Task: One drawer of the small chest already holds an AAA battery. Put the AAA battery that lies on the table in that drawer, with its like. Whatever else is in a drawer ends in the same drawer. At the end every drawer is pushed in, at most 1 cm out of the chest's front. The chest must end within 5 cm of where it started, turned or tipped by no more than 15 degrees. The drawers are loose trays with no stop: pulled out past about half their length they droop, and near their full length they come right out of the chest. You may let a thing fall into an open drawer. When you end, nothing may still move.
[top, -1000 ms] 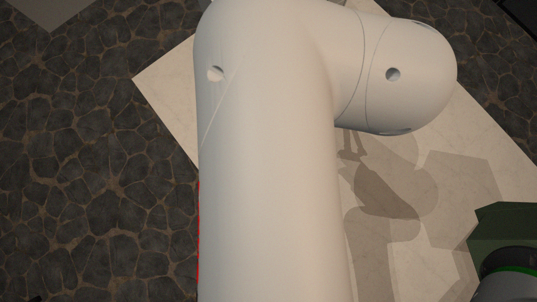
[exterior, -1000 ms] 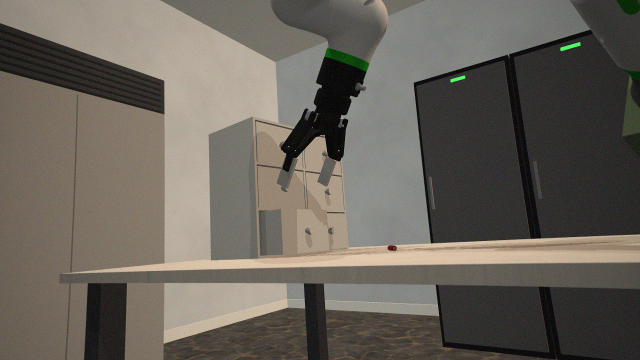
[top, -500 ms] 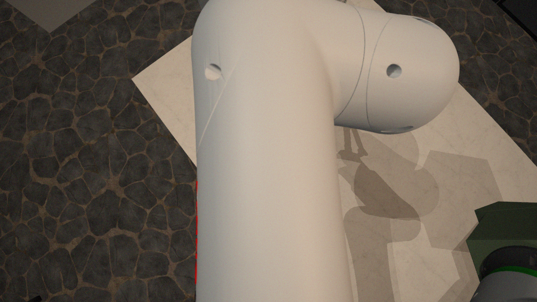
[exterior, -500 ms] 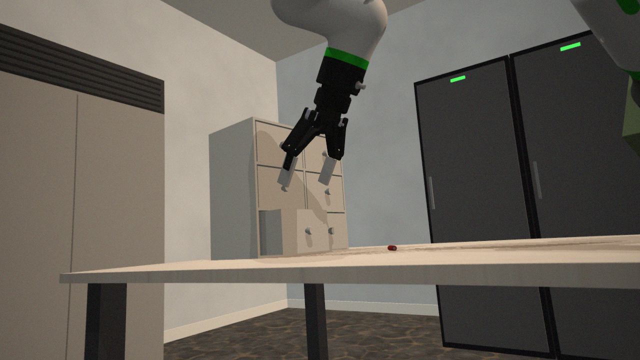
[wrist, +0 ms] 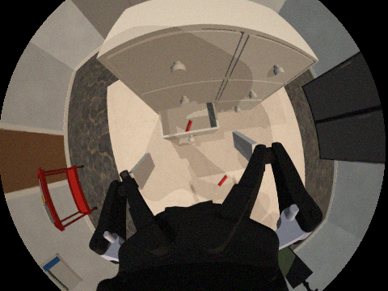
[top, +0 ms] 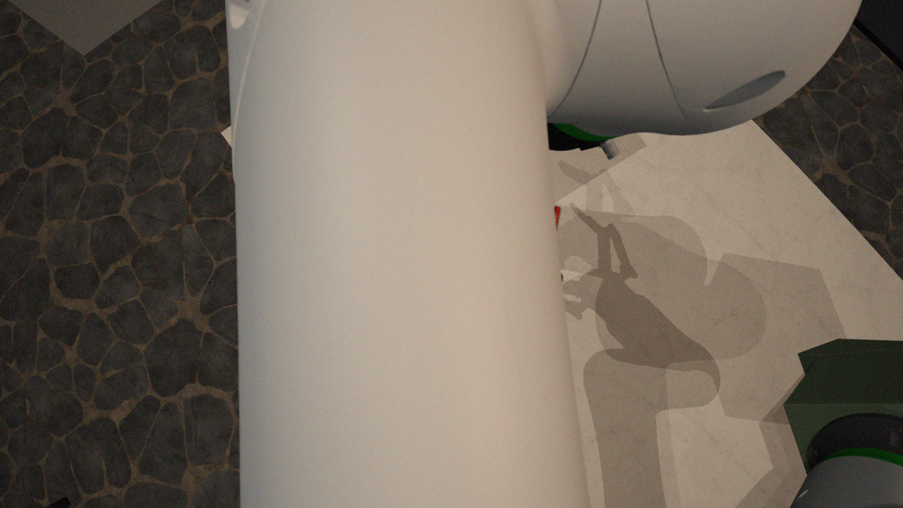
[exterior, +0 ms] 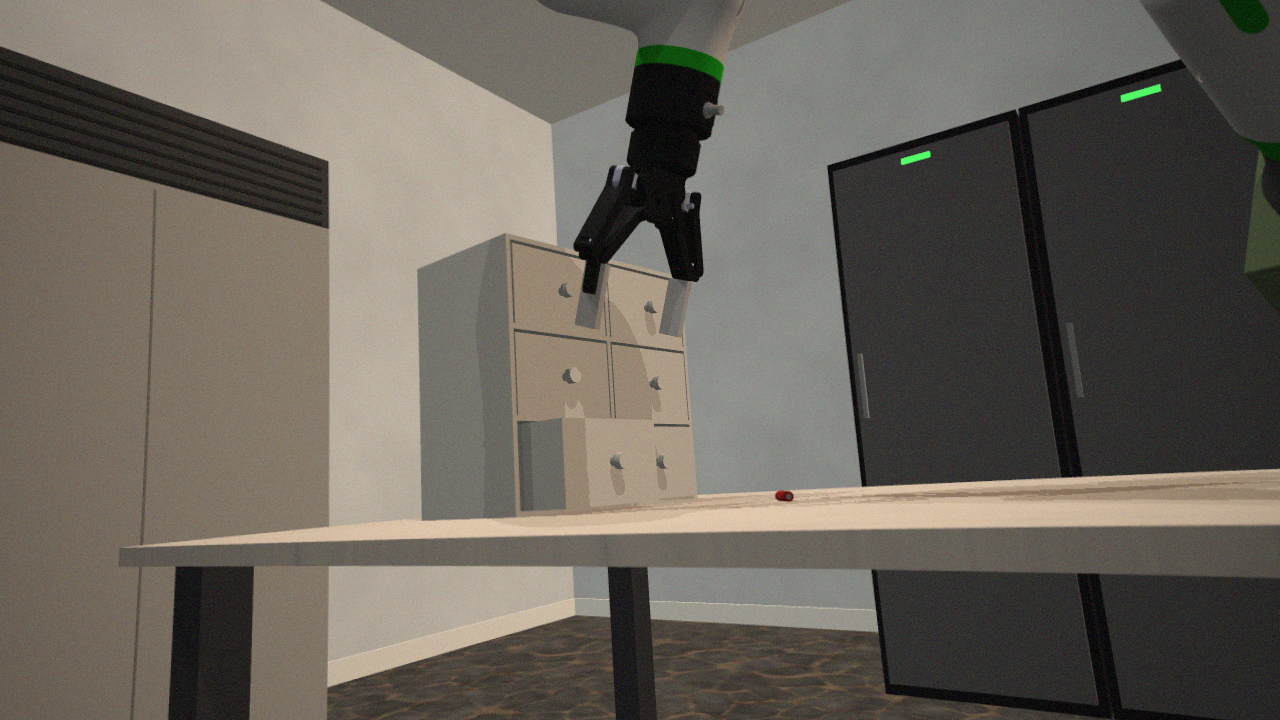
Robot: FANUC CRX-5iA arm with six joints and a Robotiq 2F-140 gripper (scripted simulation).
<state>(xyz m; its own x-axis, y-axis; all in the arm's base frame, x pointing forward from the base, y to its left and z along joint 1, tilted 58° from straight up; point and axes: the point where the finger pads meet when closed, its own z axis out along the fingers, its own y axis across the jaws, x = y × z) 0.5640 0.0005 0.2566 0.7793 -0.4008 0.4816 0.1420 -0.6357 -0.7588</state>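
The small beige chest stands on the table with two columns of three drawers. Its bottom left drawer is pulled out; in the wrist view this open drawer holds a red AAA battery. A second red AAA battery lies on the table to the right of the chest; it also shows in the wrist view. A sliver of red shows beside the arm in the top view. My gripper is open and empty, high in front of the chest's top drawers.
My white arm blocks most of the top view. Two tall dark cabinets stand behind the table. The robot's green base is at the table's right side. A red chair stands on the floor.
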